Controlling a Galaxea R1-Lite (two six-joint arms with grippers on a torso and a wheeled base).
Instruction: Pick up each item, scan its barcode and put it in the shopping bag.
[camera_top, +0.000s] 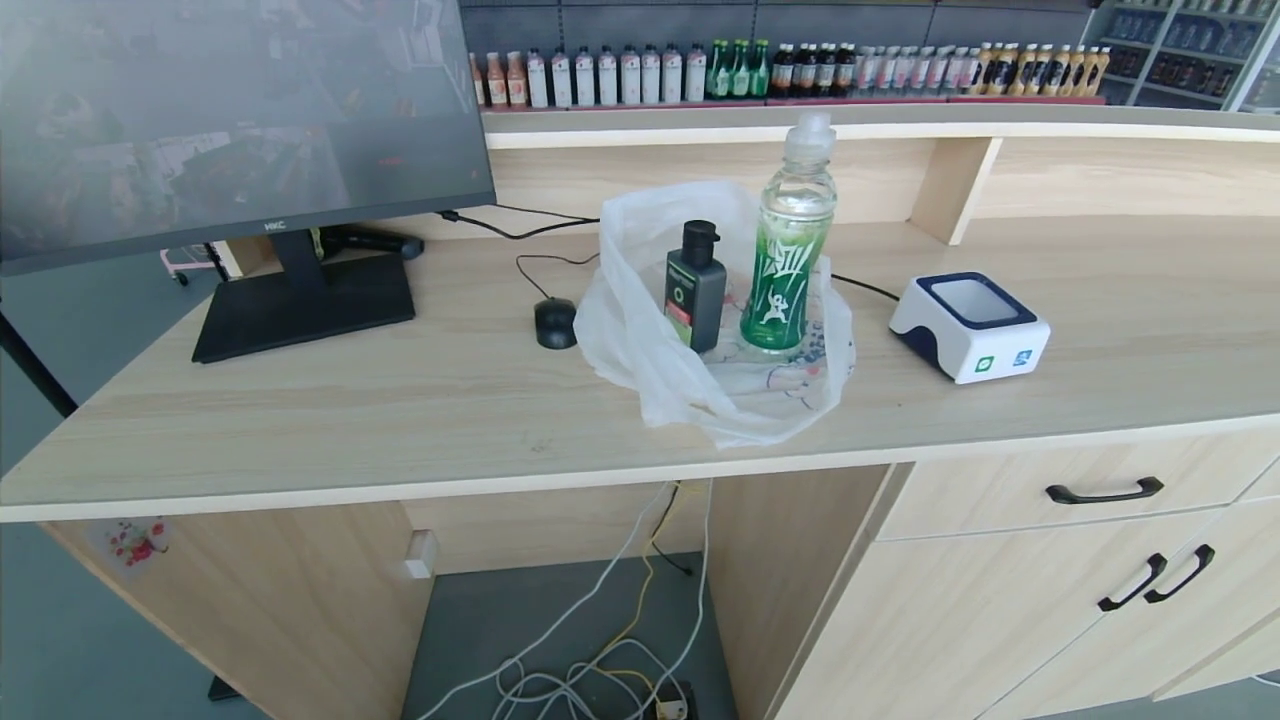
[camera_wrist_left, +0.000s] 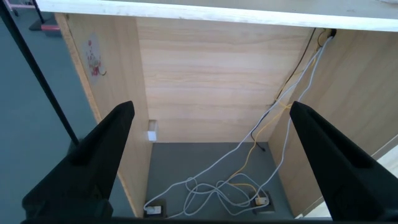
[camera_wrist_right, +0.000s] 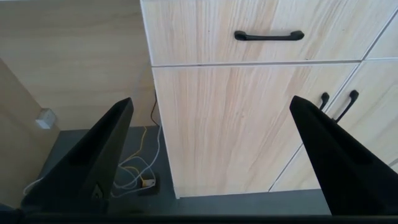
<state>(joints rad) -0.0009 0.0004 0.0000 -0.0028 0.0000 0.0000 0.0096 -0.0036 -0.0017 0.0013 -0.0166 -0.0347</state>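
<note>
presently, on the wooden counter (camera_top: 300, 420), the white shopping bag (camera_top: 640, 340) lies slumped open, with the green drink bottle (camera_top: 790, 260) and dark pump bottle (camera_top: 695, 290) upright inside it. the barcode scanner (camera_top: 968, 327) sits near, to its right. grip a bottle mid-body and lift it straight, clear of the film. left gripper (camera_wrist_left: 211, 107) and right gripper (camera_wrist_right: 211, 102) hang below counter level, jaws wide apart, holding nothing.

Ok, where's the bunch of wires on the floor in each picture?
Head view: the wires lie on the floor in the opening under the counter, low in the middle of the picture.
Left wrist view: the wires lie on the floor inside that opening.
Right wrist view: the wires lie on the floor beside the drawer cabinet.
Shared landmark: the small white block on the opening's wall.
</note>
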